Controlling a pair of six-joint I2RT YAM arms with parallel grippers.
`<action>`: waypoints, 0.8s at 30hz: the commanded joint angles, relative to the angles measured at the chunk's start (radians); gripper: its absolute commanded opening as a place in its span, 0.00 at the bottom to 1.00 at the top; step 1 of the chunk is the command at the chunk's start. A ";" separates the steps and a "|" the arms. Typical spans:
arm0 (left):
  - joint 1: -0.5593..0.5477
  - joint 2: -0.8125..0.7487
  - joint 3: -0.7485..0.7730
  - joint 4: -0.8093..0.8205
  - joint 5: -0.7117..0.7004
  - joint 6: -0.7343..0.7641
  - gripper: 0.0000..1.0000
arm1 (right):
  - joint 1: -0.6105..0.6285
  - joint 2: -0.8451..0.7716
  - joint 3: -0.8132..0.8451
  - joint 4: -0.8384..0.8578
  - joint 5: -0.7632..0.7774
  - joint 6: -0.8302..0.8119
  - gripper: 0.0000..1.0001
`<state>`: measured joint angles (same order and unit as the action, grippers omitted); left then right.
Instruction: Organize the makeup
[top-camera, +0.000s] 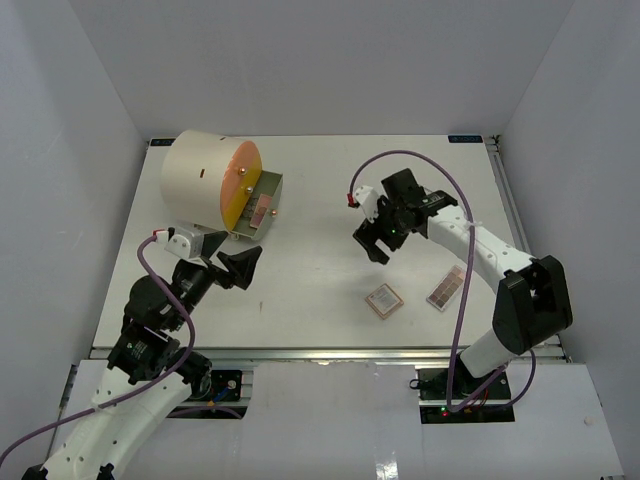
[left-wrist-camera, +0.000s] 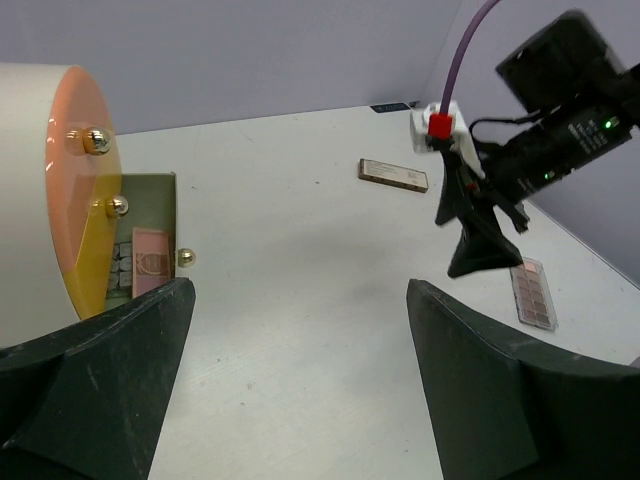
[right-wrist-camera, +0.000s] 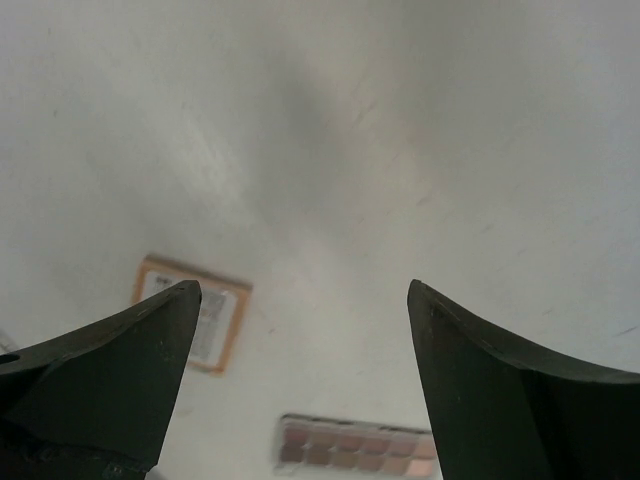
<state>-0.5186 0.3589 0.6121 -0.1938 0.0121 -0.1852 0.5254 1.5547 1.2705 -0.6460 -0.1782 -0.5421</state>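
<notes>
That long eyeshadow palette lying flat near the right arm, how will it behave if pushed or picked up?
The long palette looks flat and rigid, so a push should probably slide it, not roll or tip it. Lying low on the table, its thin edges may be hard to grip. Its visible powder pans could crack if dropped.

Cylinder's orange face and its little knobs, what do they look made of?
Orange face: probably plastic, smooth and seemingly translucent; its tint shifts from orange to yellow. Knobs: likely polished metal, gold-toned, with sharp mirror-like highlights.
</notes>
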 joint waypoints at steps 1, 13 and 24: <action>0.006 0.001 0.003 0.017 0.029 -0.011 0.98 | -0.001 -0.059 -0.161 -0.111 -0.018 0.296 0.90; 0.006 -0.016 0.002 0.017 0.025 -0.012 0.98 | 0.056 -0.077 -0.304 -0.050 0.000 0.457 0.90; 0.006 -0.031 0.000 0.016 0.023 -0.011 0.98 | 0.096 -0.013 -0.356 0.018 0.142 0.485 0.90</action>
<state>-0.5186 0.3389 0.6121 -0.1936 0.0251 -0.1890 0.6174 1.5258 0.9276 -0.6691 -0.1030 -0.0810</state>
